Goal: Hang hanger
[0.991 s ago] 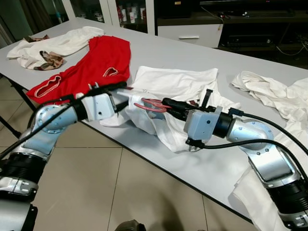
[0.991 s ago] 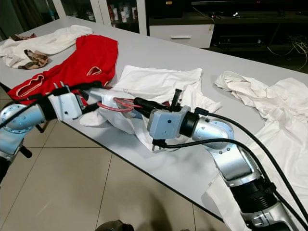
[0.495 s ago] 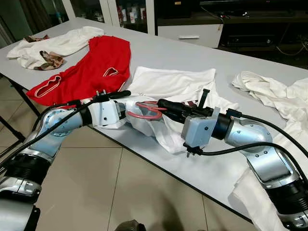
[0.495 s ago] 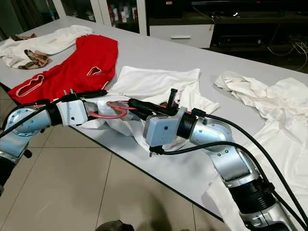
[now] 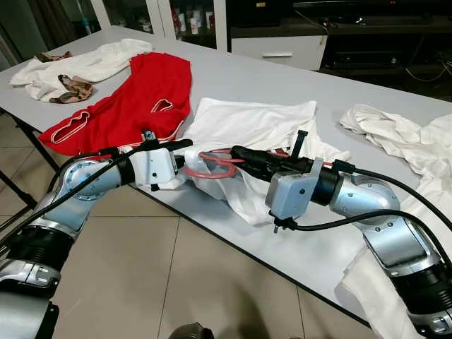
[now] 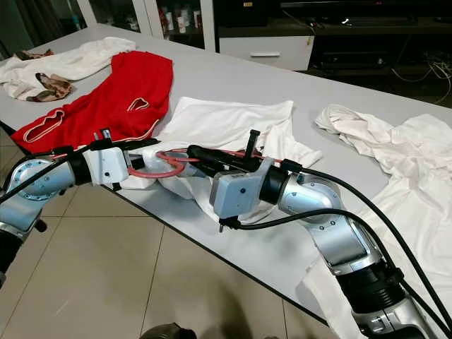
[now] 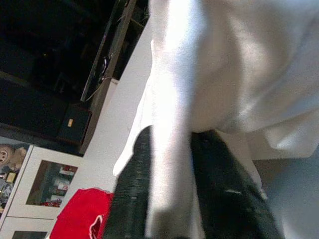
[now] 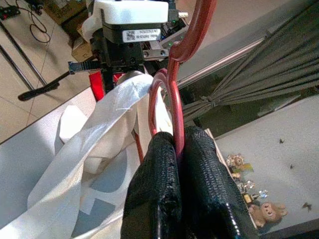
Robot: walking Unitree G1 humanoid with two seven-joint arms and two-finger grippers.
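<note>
Red wire hanger (image 5: 212, 164) pinched in right claw (image 8: 178, 149), held at the white shirt. Left claw (image 7: 169, 149) clamps white soft shirt (image 5: 261, 123) fabric. Hanger looks light, stiff, slippery; grip near hook, not limp cloth.

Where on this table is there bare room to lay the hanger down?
Bare grey table lies behind the white shirt, and along the near edge between the right arm and the crumpled white clothes. The left end, around the red garment, is crowded.

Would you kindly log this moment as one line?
right gripper: shut on red plastic hanger | left gripper: shut on white cloth shirt | hanging: pending
</note>
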